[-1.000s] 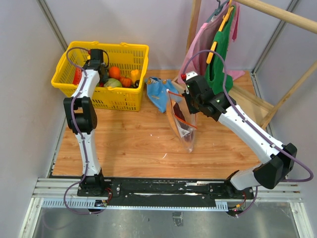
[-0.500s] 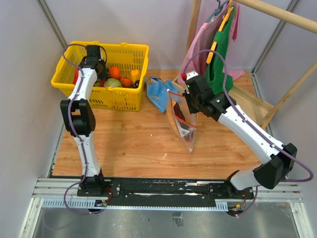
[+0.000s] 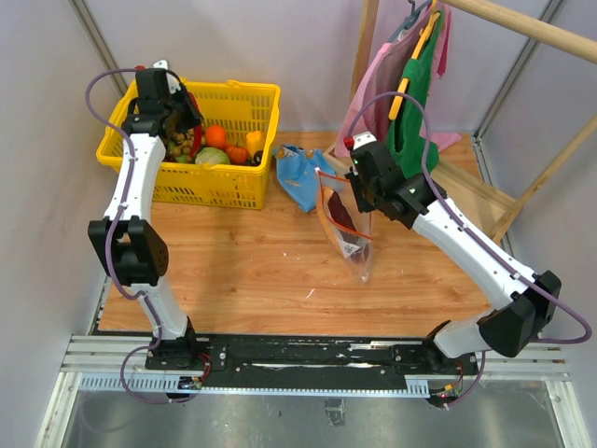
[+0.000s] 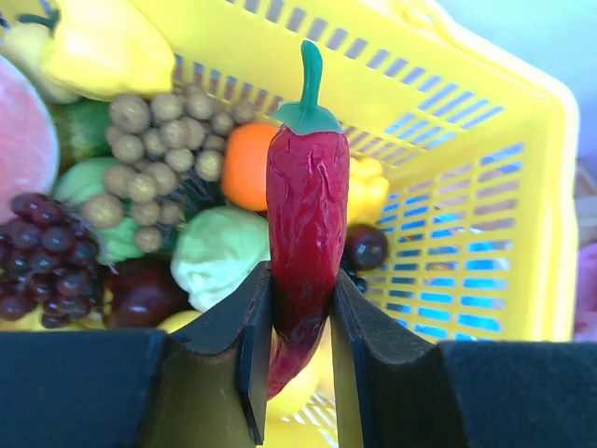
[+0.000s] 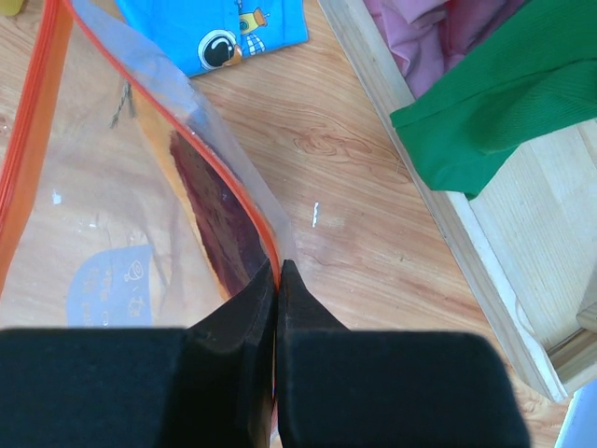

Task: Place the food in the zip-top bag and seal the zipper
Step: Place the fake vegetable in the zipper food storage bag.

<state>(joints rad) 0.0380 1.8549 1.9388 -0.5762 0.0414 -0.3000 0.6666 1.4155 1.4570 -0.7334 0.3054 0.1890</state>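
My left gripper [image 3: 179, 114] hangs over the yellow basket [image 3: 233, 93], shut on a red chili pepper [image 4: 306, 215] with a green stem, clamped low on its body between the fingers [image 4: 252, 327]. My right gripper [image 5: 278, 266] is shut on the red-orange zipper [image 5: 201, 140] edge of the clear zip-top bag [image 3: 345, 233], holding it upright on the table. The long dark red slice [image 5: 219, 219] lies inside the bag. Among the basket's toy foods I cannot pick out the lemon, peach or mango.
The basket [image 4: 466, 187] holds dark grapes [image 4: 42, 252], a tan bead cluster [image 4: 154, 149], an orange fruit [image 4: 247, 163] and green pieces. A blue pouch [image 3: 298, 177] lies behind the bag. Pink and green clothes [image 3: 410, 84] hang on a wooden rack at the back right.
My left arm has lifted up out of the basket, with the red chili in its jaws. The right gripper and the bag have barely moved.
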